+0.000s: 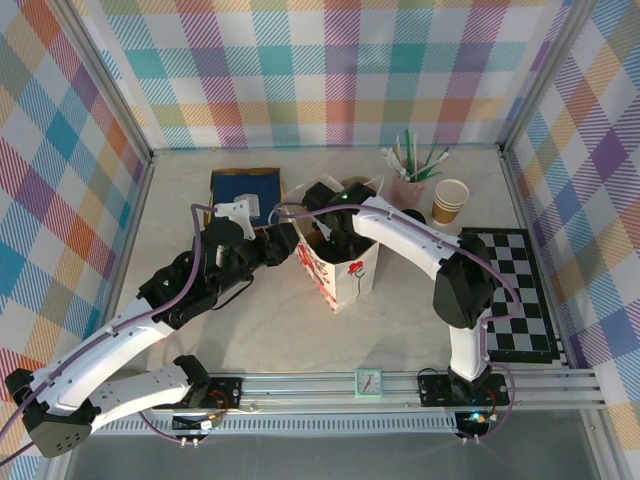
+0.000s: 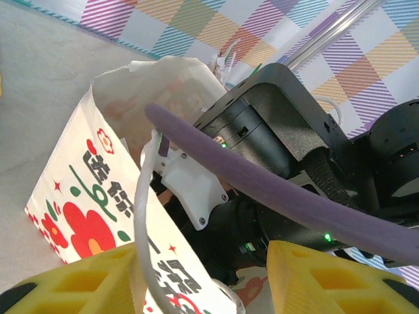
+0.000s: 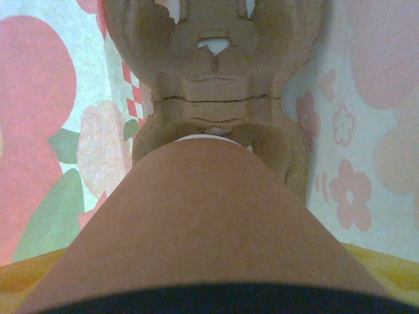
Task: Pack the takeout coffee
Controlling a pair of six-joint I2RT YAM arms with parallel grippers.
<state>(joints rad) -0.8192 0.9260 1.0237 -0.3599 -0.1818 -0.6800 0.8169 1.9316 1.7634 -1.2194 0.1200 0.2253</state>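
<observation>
Inside the flowered bag [image 1: 345, 285], held the takeout coffee [image 3: 209, 222] clamped in right claw [image 1: 338, 228] above cup tray [image 3: 216, 98]; straddled rim with left claw [image 2: 196, 275], parted. Probably needed next: seating, release.

— Walled in on three sides?
— Yes, by plaid panels: back wall [image 1: 330, 70], left wall [image 1: 60, 200], right wall [image 1: 600, 180], all checked in pink, teal, orange, purple and white.
— Joined how?
— By slim grey metal posts [image 1: 117, 85] running along the corners.
— And underneath?
— Floored with a pale beige tabletop [image 1: 270, 340], faintly marbled and matte. Edged on the near side by a ribbed aluminium rail [image 1: 300, 388].
— Lit how?
— Softly and evenly, with faint shadows. Same in the left wrist view: bright plaid [image 2: 163, 26] above beige surface [image 2: 39, 98].
</observation>
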